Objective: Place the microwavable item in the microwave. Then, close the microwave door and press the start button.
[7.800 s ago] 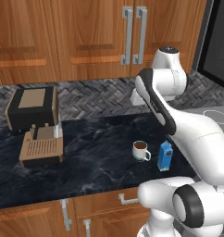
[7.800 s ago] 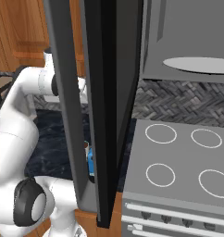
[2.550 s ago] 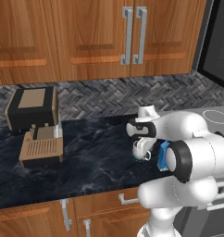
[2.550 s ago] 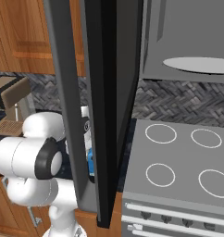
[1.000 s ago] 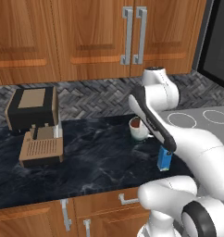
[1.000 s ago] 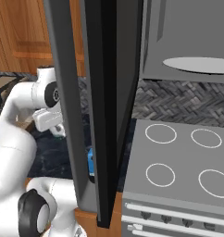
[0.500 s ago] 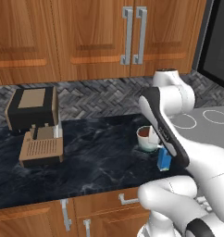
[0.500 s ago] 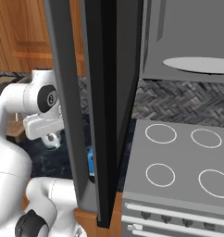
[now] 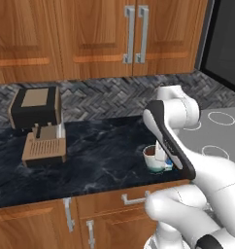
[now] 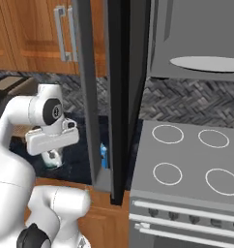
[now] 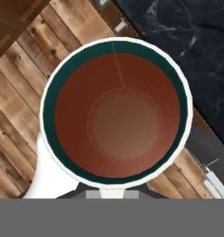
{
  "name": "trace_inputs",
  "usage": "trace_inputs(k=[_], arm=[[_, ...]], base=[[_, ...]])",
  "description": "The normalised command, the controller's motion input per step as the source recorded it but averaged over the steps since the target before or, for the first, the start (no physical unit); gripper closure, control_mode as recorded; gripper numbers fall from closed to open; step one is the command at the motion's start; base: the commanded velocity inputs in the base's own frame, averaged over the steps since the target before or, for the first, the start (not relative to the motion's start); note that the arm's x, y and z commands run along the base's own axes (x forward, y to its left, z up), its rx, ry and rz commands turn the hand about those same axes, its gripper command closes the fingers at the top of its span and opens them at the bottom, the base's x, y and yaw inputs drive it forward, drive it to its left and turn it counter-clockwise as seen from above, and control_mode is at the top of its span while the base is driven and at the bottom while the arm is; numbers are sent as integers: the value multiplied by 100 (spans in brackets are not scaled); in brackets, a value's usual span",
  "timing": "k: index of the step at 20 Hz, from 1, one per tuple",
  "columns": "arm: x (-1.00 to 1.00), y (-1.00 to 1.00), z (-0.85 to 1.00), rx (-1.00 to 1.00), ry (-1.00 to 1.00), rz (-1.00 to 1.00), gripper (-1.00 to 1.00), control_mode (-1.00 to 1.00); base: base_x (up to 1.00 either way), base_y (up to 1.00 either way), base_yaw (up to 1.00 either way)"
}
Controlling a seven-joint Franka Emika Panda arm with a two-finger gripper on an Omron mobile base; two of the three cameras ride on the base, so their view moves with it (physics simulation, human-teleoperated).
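Note:
My gripper (image 9: 157, 154) is shut on the white mug (image 9: 151, 159) with dark brown liquid, holding it in the air near the counter's front edge. From the right base the mug (image 10: 52, 158) hangs under the hand, left of the microwave door. The hand view looks straight down into the mug (image 11: 117, 115), with the wooden floor and the counter's edge below it. The microwave door (image 10: 114, 97) stands wide open, edge-on to me. Beyond it the grey microwave cavity (image 10: 201, 34) holds the pale turntable (image 10: 206, 63).
A blue carton (image 10: 104, 157) stands on the dark counter (image 9: 100, 155) beside the mug. A black and tan coffee machine (image 9: 38, 121) sits at the counter's left. A stove top (image 10: 186, 164) with ring burners lies under the microwave. Wooden cabinets (image 9: 100, 39) line the wall.
The arm has carried the mug from over the middle of the counter down and toward the counter's front edge, closer to the base. The carton and door have not moved.

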Motion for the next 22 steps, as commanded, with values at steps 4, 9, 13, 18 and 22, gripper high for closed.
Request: trace_inputs(k=[4, 9, 13, 18, 22], arm=[[0, 0, 0, 0, 0, 0, 100, 100], [0, 0, 0, 0, 0, 0, 100, 100], [0, 0, 0, 0, 0, 0, 100, 100], [0, 0, 0, 0, 0, 0, 100, 100], [0, 0, 0, 0, 0, 0, 100, 100]], base=[[-100, 0, -8], [-100, -19, -22], [-56, -92, -24], [-2, -100, -11], [-5, -100, -13]])
